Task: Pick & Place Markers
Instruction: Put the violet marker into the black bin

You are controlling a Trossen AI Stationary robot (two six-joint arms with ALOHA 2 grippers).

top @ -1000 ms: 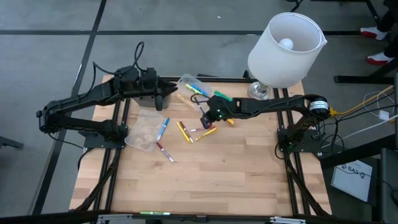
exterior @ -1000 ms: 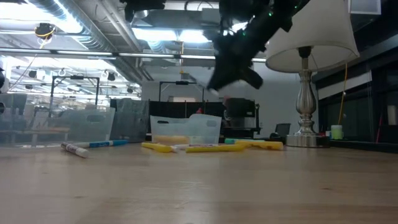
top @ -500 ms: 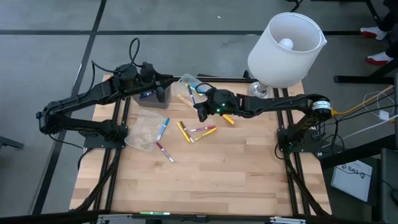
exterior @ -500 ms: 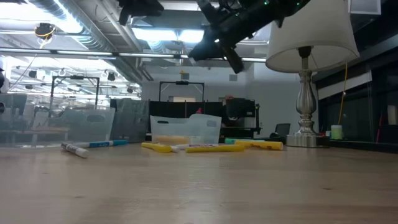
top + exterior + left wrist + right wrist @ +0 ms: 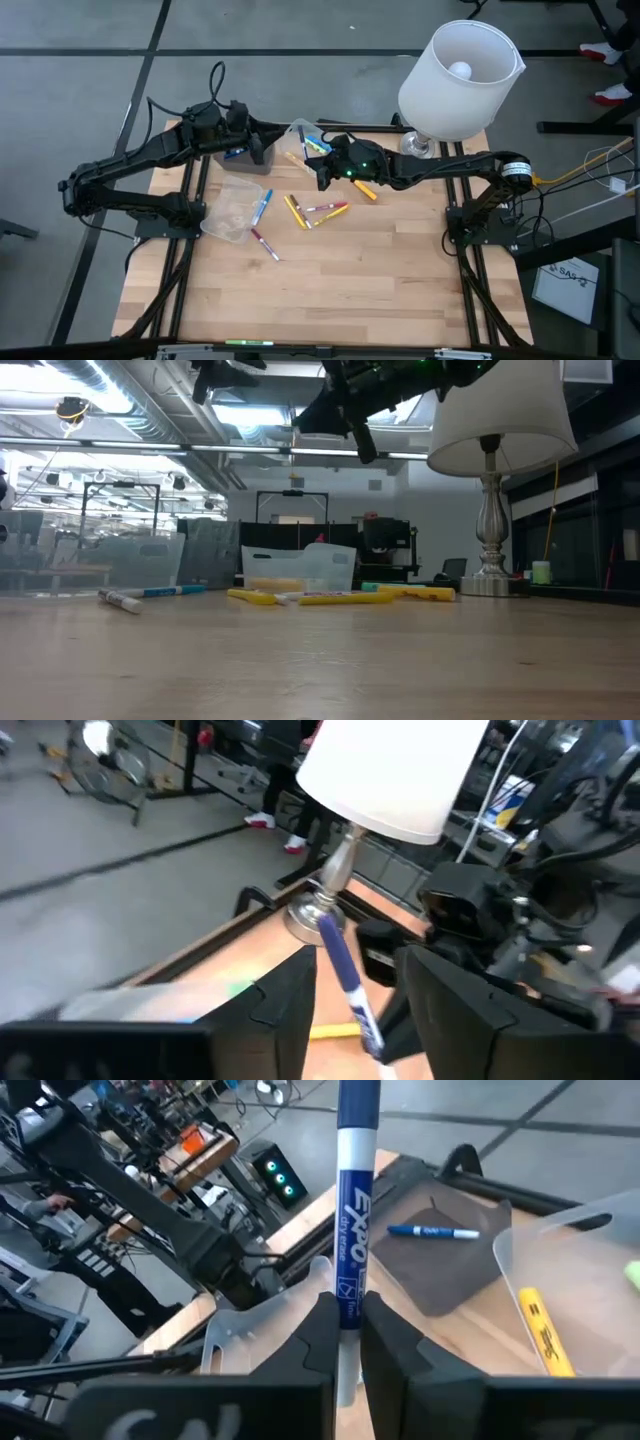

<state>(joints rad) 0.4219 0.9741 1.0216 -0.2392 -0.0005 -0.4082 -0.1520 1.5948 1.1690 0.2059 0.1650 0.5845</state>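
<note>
My right gripper [image 5: 322, 176] [image 5: 345, 1305] [image 5: 345, 410] hovers high over the table's far middle, shut on a blue-and-white marker [image 5: 352, 1210] [image 5: 345, 975]. Far left, my left gripper [image 5: 257, 150] [image 5: 358, 960] is raised and open. Its fingers hold nothing; the held marker shows farther off through their gap. Another blue marker [image 5: 430, 1232] [image 5: 237, 152] lies in a grey container [image 5: 440, 1275]. Several markers lie loose on the wood: yellow [image 5: 293, 210], pink [image 5: 322, 208], orange [image 5: 365, 192], blue [image 5: 262, 205], red-and-white [image 5: 265, 243]. My right gripper pinches the marker's white lower body [image 5: 346, 1318] between its two fingers. The fingers come nearly level from the table's right and lie across the marker. The marker is lifted clear and stands roughly upright, blue end up, with its lower end [image 5: 365, 445] sticking out below the fingers.
A clear container [image 5: 300, 132] at the far edge holds green, yellow and blue markers. A second clear container [image 5: 232, 212] sits at the left. A lamp with a white shade [image 5: 458, 80] stands at the far right. The near half of the table has free room.
My right gripper has risen with the blue marker and moved toward the far left. It has tipped from pointing down to nearly level. The marker stays clear of the table. My left gripper has rolled a little in place.
</note>
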